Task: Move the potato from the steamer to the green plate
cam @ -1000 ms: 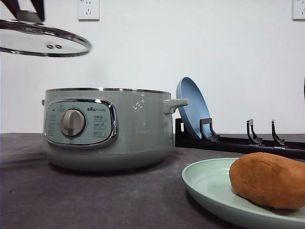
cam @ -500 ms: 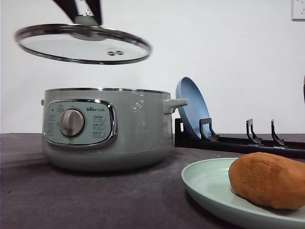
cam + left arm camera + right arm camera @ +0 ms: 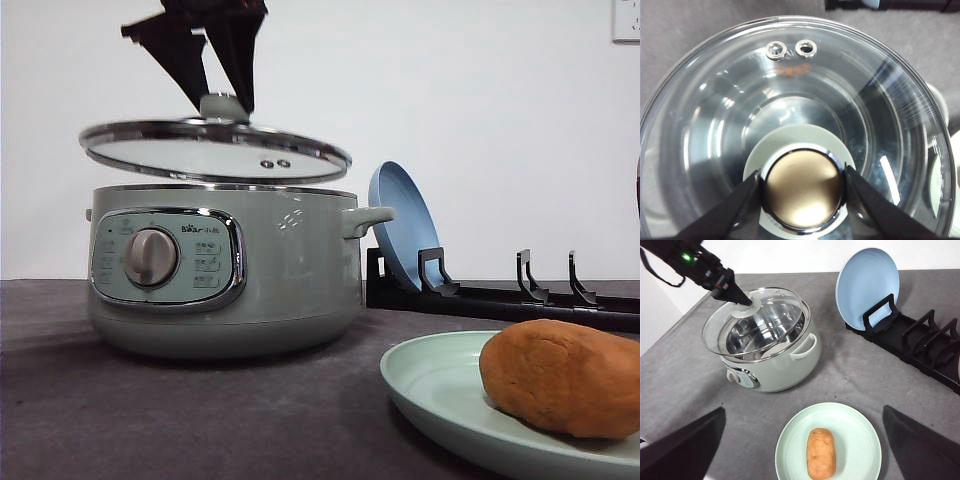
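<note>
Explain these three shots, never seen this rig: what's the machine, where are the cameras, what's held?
It is a two-armed table robot. One camera looks forward over the grey table; one sits on each wrist.

The left gripper is shut on the knob of the round glass lid, holding it just above the pale sage-green steamer pot.

The right gripper is open, its dark fingers wide apart above the pale mint-green plate. The orange-brown oblong potato lies on that plate.

Behind, a blue plate stands in a black rack.
</note>
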Motion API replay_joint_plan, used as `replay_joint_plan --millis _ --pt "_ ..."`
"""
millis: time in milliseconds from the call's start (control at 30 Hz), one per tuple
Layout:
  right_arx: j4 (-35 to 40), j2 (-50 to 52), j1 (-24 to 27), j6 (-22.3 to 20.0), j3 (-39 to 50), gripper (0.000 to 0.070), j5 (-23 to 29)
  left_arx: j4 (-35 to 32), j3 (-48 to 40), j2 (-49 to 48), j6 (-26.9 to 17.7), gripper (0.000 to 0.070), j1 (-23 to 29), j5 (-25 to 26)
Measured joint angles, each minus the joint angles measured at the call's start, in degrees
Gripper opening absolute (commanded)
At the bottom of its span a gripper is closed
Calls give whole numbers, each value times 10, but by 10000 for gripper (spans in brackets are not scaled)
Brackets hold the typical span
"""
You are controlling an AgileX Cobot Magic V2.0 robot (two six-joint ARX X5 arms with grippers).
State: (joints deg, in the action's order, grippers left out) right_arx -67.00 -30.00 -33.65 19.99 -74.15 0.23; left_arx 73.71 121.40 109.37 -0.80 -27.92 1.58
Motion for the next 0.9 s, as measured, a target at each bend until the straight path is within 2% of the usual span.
replay_joint_plan --millis 900 --pt "-1 0 0 0 0 636 0 -17 0 40 -4 0 0 0"
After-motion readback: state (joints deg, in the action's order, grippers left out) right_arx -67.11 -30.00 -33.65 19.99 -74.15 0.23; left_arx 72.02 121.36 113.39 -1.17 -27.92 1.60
